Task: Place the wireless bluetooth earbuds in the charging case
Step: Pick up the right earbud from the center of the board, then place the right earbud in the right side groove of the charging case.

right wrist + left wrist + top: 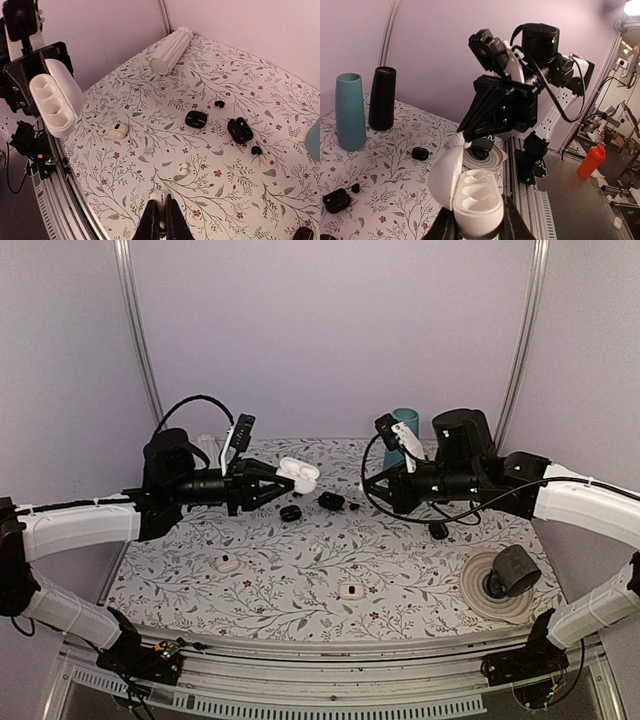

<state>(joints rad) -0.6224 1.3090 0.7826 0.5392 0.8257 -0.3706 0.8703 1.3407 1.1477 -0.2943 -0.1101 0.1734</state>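
My left gripper [268, 483] is shut on the white charging case [298, 474] and holds it above the table with its lid open. In the left wrist view the case [479, 197] shows two empty wells between my fingers [444, 227]. My right gripper [366, 484] is shut on one white earbud [161, 196]. That earbud [457, 141] hangs just beyond the top of the open lid. A second white earbud [184, 168] lies on the floral cloth. The case also shows in the right wrist view [55, 102].
Two black earbud cases [291, 512] [331, 501] and small black buds [219, 104] lie mid-table. Small white pieces with dark spots [229, 563] [351, 590] lie nearer. A plate [478, 592] with a black cup [515, 570] is at right, a teal vase [405, 421] behind, a white ribbed cylinder [170, 50] at back left.
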